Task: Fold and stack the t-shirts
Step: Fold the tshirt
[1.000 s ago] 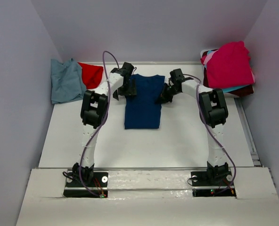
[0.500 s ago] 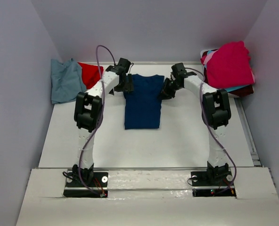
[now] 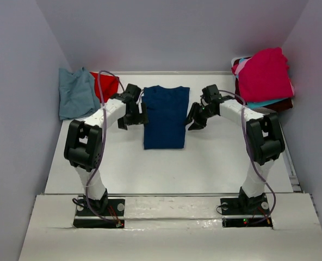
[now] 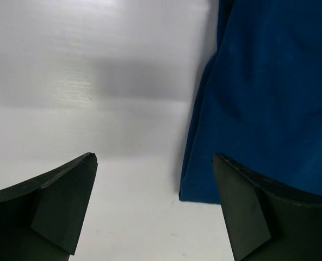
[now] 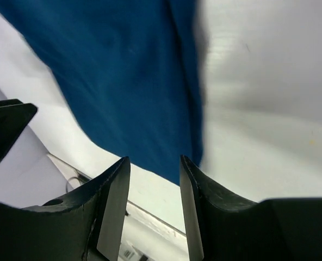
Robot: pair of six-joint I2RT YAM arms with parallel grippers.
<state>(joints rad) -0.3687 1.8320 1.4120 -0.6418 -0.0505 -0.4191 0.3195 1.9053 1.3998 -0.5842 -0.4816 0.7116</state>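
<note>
White table (image 3: 166, 168), navy t-shirt (image 3: 165, 117), left hand (image 3: 134, 117) and right hand (image 3: 196, 120) beside its edges

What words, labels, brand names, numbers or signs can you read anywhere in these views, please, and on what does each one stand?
No text can be read in any view.
The navy t-shirt: plain cloth, no print or tag showing.
The blue-grey t-shirt, red t-shirt and magenta t-shirt: no lettering visible.
The arm bases: any marks are too small to read.
</note>
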